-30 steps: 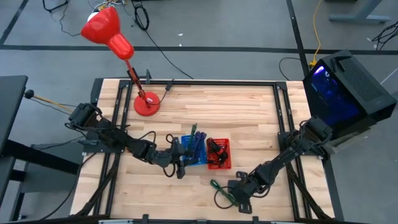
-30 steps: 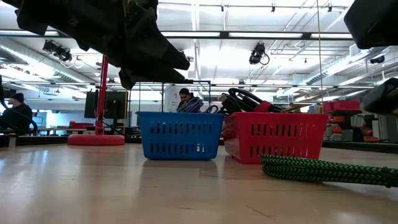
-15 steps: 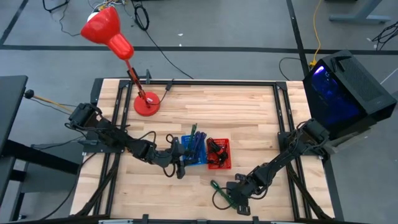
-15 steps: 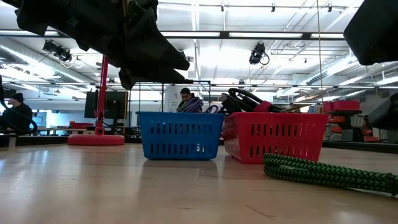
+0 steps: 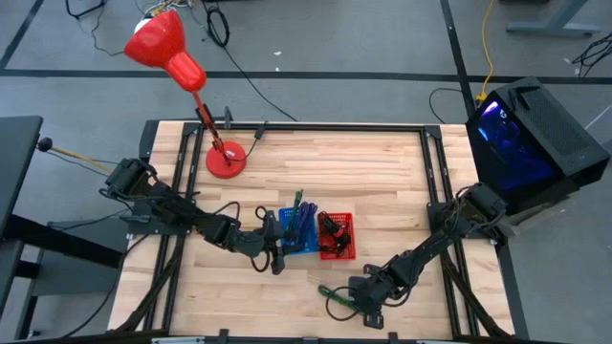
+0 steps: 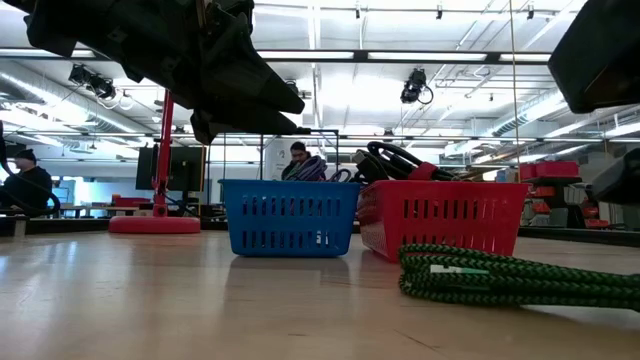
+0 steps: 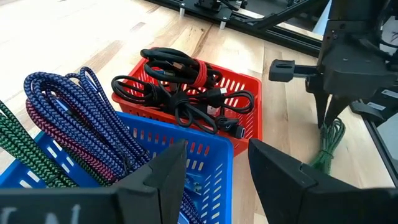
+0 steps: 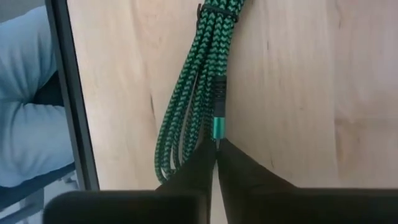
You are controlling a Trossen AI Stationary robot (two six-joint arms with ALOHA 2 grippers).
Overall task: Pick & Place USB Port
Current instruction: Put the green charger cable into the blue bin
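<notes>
Two right fingers [image 8: 216, 163] pinched on green cable [image 8: 189, 106] | left fingers [image 7: 211, 171] apart

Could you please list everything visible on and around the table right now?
Green braided cable: one, coiled, on the table's near edge, pinched by the right hand.
Blue basket: one, mid-table, holding braided cables.
Red basket: one, touching the blue basket's right side, holding black and red cables.
Lamp: one, red, base at the table's far left.
Computer case: one, black, blue-lit, right of the table.
Left hand: open, above the blue basket.
Right hand: shut on the green cable.
</notes>
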